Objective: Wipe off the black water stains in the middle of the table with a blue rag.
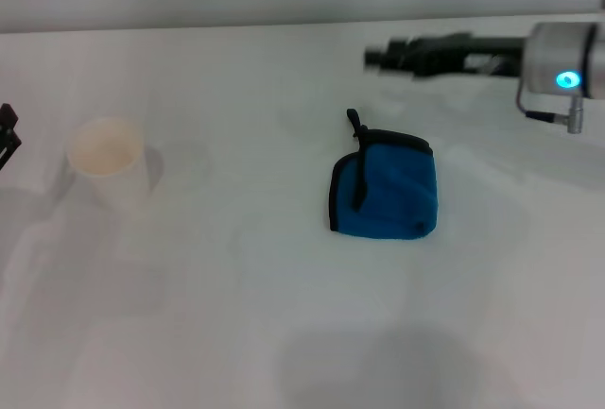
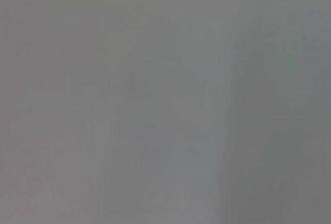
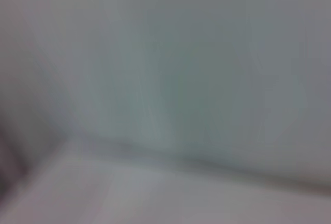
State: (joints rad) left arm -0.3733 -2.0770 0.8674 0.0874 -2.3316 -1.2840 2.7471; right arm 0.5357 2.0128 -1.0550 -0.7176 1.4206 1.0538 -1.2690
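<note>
The blue rag (image 1: 386,192) lies folded on the white table (image 1: 284,333) near its middle, black edging and a small loop toward the far left corner. The black water stains are hidden or out of view. My right gripper (image 1: 378,57) hovers above the far side of the table, beyond and slightly right of the rag, not touching it. Only a dark tip of my left gripper (image 1: 8,135) shows at the left edge. Both wrist views show only plain grey-white surface.
A white paper cup (image 1: 107,165) stands upright on the left part of the table, well apart from the rag. The table's far edge (image 1: 189,29) runs along the back.
</note>
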